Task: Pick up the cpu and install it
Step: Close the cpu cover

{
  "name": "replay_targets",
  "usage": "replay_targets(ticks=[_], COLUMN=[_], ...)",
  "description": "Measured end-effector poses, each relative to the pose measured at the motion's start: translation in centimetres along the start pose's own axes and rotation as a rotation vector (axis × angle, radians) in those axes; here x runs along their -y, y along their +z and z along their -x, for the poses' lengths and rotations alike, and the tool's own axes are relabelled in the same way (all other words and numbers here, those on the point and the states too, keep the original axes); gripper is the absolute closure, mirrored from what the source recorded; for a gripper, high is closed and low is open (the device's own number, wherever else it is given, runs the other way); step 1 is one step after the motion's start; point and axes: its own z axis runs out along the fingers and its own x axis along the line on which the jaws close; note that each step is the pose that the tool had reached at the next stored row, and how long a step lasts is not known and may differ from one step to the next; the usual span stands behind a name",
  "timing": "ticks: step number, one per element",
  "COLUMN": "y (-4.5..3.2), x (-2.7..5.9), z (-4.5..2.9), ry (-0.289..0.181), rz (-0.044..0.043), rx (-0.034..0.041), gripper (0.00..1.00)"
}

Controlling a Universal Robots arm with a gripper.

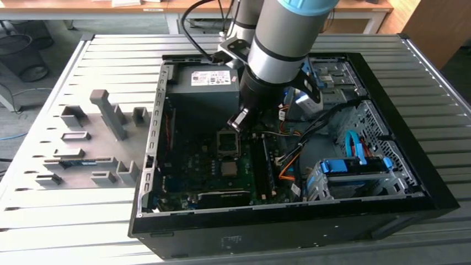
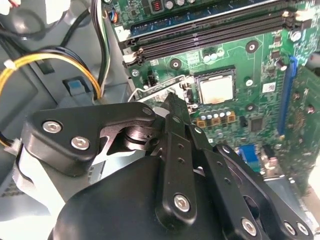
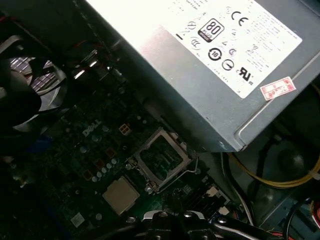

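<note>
The gripper (image 1: 237,122) (image 2: 172,100) hangs inside an open black case (image 1: 412,182), its tip low over the board (image 2: 250,65), just beside the grey power supply (image 1: 209,80) (image 3: 210,60). The linkage is seen from behind in the second wrist view, and the jaws are shut. The cpu (image 1: 230,168) (image 2: 216,90) (image 3: 121,195) is not in them.

The cpu lies flat on the green board, silver top up, in the open socket (image 1: 228,142) (image 3: 160,160). In the exterior view the socket's open metal frame sits between the gripper tip and the cpu, so the cpu is apart from the tip, on the frame's side away from the power supply. Long memory slots (image 2: 210,32) run alongside both.

Yellow and black cables (image 2: 50,65) loop past the gripper. A dark fan (image 3: 25,95) sits at one end of the board. A blue drive cage (image 1: 353,171) fills the case's corner at the exterior view's right.

The case lies on its side on a slatted grey metal table (image 1: 442,88). A grey fixture tray (image 1: 88,143) rests on the table at the exterior view's left, beside the case. Behind the table are wooden desks (image 1: 96,6) and a black bin (image 1: 22,55) on the floor.
</note>
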Motion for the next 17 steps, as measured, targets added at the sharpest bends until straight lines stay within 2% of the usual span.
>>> replay_targets(ticks=[2,3,5,12,13,17], y=[0.01,-0.01,0.0,0.01,0.01,0.04], x=[0.0,0.01,0.01,0.05,0.09,0.32], z=[0.0,0.0,0.01,0.04,0.08,0.29], ry=[-0.033,-0.044,-0.056,-0.095,-0.101,-0.139], rz=[-0.0012,0.0017,0.0238,0.1079,0.1154,0.1167], rx=[-0.0048,-0.0028,0.0211,0.1117,0.1191,0.1117], gripper=[0.9,0.9,0.9,0.9,0.9,0.9])
